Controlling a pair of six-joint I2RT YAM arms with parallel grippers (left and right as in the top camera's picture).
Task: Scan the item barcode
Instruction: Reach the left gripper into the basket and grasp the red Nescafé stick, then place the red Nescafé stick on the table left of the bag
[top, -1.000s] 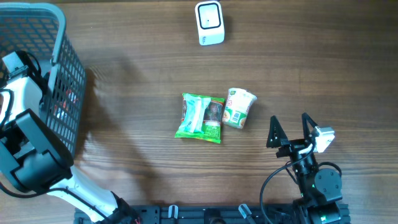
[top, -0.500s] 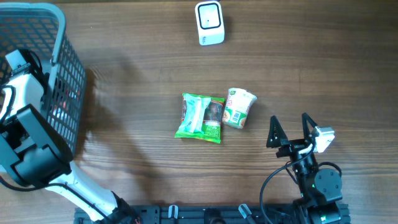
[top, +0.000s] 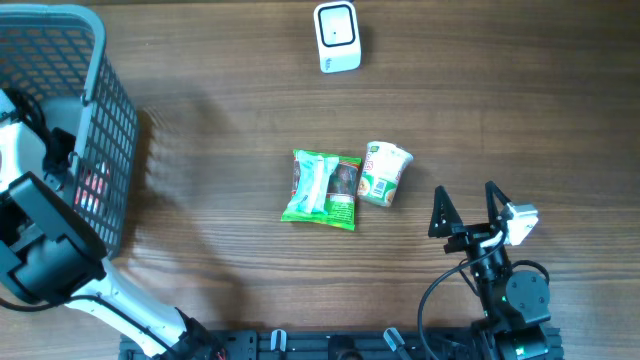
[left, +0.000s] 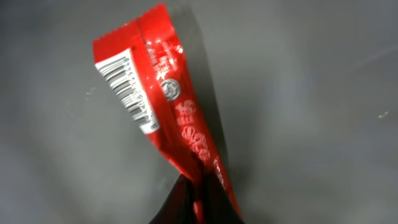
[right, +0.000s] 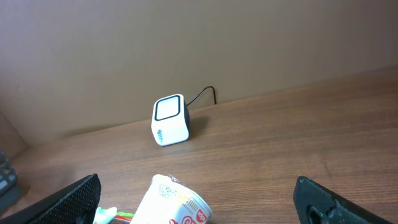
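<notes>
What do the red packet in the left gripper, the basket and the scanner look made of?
Red packet: thin glossy plastic film, likely; it creases where pinched and has a serrated sealed end.
Basket: grey moulded plastic, judging by its uniform mesh and rounded rim.
Scanner: smooth white hard plastic shell with a dark glossy window, probably.

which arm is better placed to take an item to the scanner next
Left. The left hand is shut on the red foil packet inside the grey mesh basket, barcode label showing, so it only needs carrying to the white box scanner. The right hand sits open and empty.
</notes>
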